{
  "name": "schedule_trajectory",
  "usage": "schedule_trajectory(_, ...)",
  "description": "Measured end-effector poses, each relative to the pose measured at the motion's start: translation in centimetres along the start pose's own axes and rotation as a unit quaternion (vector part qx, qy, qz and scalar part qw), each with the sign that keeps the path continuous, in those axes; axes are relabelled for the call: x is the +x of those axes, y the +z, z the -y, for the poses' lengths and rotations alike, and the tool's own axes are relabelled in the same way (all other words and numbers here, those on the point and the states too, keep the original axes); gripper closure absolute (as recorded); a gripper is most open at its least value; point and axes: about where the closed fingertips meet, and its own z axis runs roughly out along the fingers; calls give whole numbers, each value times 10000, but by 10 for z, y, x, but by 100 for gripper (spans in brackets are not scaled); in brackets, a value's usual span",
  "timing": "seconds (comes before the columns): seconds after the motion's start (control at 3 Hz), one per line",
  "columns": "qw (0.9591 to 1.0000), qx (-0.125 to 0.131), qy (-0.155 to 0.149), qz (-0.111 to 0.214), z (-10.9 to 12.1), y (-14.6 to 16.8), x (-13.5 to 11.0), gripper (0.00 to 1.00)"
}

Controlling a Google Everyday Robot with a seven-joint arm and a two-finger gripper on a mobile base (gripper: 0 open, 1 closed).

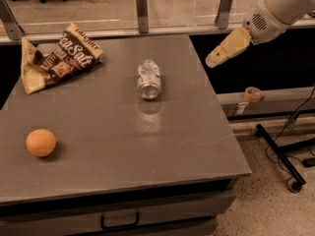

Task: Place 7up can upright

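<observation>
Seen: 7up can [149,79] tipped on side on counter [123,151], long axis running far-to-near, well apart from end effector [216,59] hovering up-right of can past counter edge; grip state cannot tell.

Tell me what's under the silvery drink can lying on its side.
The silvery aluminium can lies on the grey tabletop; the strip beneath it is covered. The tan hand hangs beyond the table's right edge.

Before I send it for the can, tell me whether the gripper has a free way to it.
Probably yes. The gripper hangs in the air just off the table's edge, and nothing stands between it and the can, which lies on its side.
</observation>
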Motion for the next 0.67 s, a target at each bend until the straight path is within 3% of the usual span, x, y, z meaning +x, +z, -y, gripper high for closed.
schedule_trajectory(0.33, 9990, -150, 428, 19, -8, 9, -13, 0)
schedule_trajectory(0.67, 9929, -456, 1093, -112, -26, 38, -51, 0)
